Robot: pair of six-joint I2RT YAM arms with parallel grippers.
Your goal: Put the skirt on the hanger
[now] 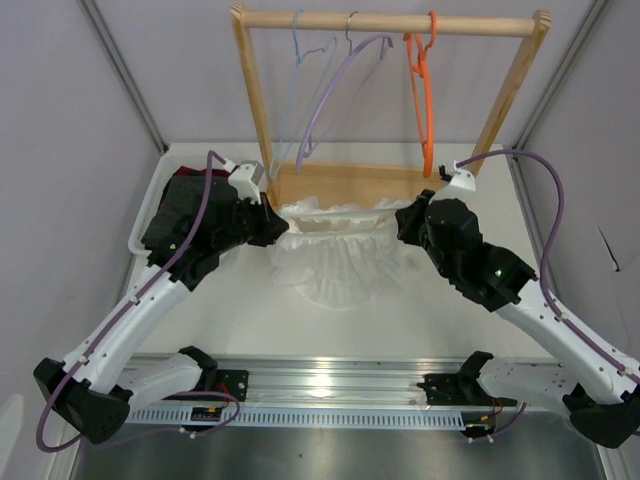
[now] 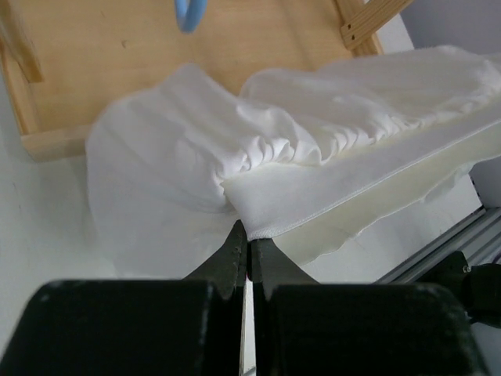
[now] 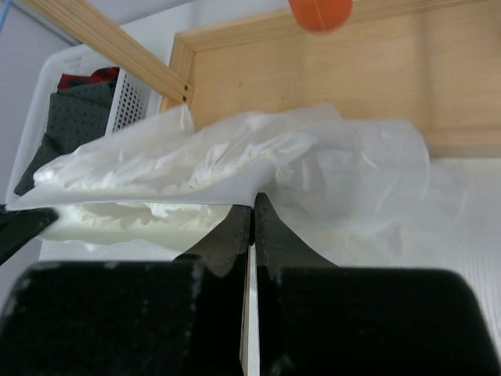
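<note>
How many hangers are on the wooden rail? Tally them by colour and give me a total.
Pale blue hanger: 1
Lilac hanger: 1
Orange hanger: 1
Total: 3

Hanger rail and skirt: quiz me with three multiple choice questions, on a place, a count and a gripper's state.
1. Where on the rail is the orange hanger? A. Left end B. Middle C. Right end
2. How many hangers hang there? A. Two B. Three C. Five
3. The left gripper is: A. Shut on the skirt B. Wide open C. Holding a hanger

C: it hangs nearest the right post. B: pale blue hanger, lilac hanger, orange one. A: its fingers pinch the skirt's edge.
</note>
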